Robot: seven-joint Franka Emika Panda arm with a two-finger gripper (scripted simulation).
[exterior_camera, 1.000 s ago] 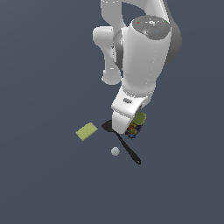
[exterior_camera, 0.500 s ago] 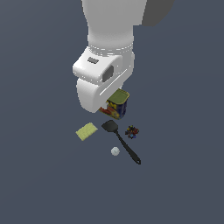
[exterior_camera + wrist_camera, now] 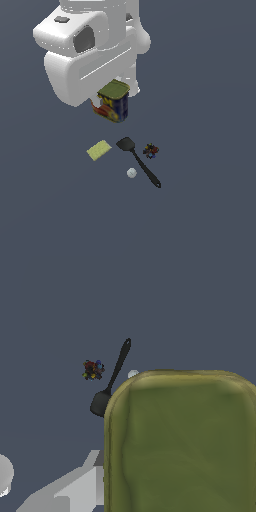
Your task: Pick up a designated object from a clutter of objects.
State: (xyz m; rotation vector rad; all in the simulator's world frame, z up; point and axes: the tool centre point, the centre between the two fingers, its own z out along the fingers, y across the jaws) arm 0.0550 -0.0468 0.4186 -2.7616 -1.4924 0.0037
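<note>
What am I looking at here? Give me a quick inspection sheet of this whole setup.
Surface: plain dark grey floor.
Job's thing: tin can lifted clear of the floor, under the arm.
Clutter: yellow-green block, black spatula, white ball, tiny multicoloured piece, all lying apart.
Gripper: in view above the tin; fingers not visible.
Cables: nothing seen.
Surroundings: nothing seen.

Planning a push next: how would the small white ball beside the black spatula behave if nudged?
The small white ball is round, so it would probably roll away freely. It lies close to the black spatula, whose handle might stop or deflect it.
</note>
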